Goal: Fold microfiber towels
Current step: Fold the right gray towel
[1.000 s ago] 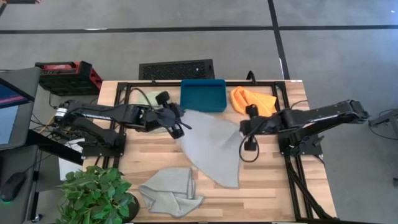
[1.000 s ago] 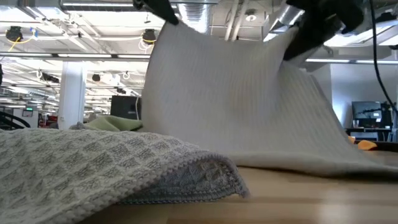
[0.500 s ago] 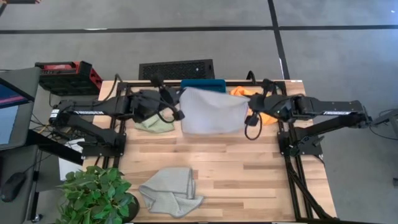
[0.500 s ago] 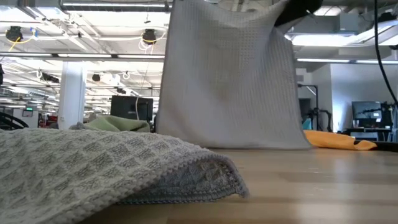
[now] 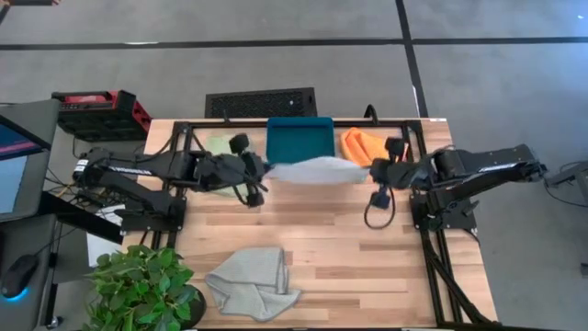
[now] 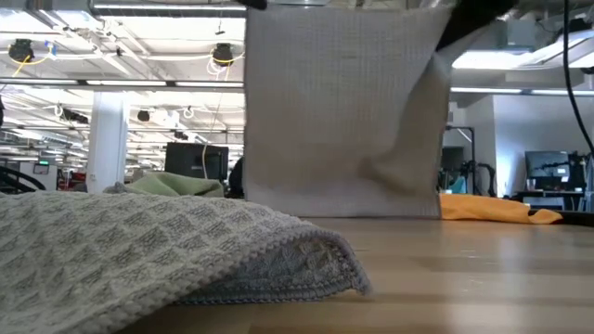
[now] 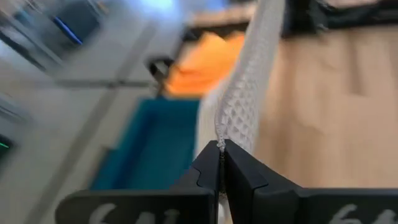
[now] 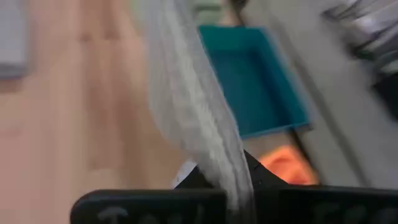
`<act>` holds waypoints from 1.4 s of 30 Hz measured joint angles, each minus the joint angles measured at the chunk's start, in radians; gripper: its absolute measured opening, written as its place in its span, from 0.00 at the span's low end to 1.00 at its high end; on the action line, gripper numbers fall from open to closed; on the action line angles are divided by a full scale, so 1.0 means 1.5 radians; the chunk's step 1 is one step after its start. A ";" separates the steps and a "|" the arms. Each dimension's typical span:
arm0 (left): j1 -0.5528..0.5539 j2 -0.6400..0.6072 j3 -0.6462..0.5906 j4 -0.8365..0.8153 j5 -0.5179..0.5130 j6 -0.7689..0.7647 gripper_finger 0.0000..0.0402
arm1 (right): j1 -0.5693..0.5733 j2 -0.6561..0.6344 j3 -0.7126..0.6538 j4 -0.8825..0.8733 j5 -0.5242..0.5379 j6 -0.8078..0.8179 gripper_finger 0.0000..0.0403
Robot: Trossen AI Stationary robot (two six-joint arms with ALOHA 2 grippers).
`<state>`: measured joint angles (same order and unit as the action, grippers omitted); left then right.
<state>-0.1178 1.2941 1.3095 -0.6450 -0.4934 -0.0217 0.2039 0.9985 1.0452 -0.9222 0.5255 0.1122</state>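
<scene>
Over the far middle of the table: a pale grey towel (image 5: 310, 171) hangs stretched between the two claws, just in front of the teal tray (image 5: 299, 139)
Held towel, look: waffle-textured weave, top edge taut and level, the sheet dropping straight in the low view (image 6: 342, 111) with its bottom hem at or just above the wood; a soft crease runs near its lower right side
Left claw (image 5: 261, 171): pinched tight on the towel's upper corner on the left arm's side; in the left wrist view the two dark fingers (image 7: 208, 167) meet with only the towel's edge (image 7: 249, 87) between them
Right claw (image 5: 371, 172): clamped together on the opposite upper corner; the right wrist view shows the cloth (image 8: 193, 112) rising out from between its closed fingers
Second grey towel (image 5: 252, 281): lies crumpled in a loose heap at the near edge of the table, well apart from both claws; it fills the near foreground of the low view (image 6: 158, 250)
Green towel (image 5: 219, 145): bunched at the far left of the table beside the tray, partly hidden by the left arm
Orange towel (image 5: 366, 144): crumpled at the far right, just beside the tray, near the right arm
Table (image 5: 322, 248): pale wood planks, bare between the hanging towel and the crumpled grey one
</scene>
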 joint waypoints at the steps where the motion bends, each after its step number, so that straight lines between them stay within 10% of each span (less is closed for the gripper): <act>1: -0.004 0.000 -0.008 -0.014 0.014 -0.031 0.00 | 0.011 0.004 -0.010 -0.005 -0.016 0.021 0.01; 22: -0.177 0.047 -0.183 0.011 0.160 -0.388 0.00 | 0.228 0.184 -0.081 0.101 -0.186 0.252 0.01; 32: -0.208 0.161 -0.197 0.026 0.201 -0.444 0.00 | 0.227 0.244 -0.195 0.316 -0.267 0.349 0.01; 42: -0.170 0.202 -0.197 0.047 0.164 -0.452 0.00 | 0.158 0.276 -0.199 0.267 -0.267 0.364 0.01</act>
<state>-0.3729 1.5978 1.0145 -0.5744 -0.2473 -0.7002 0.4413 1.4118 0.7467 -0.5220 0.1253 0.6579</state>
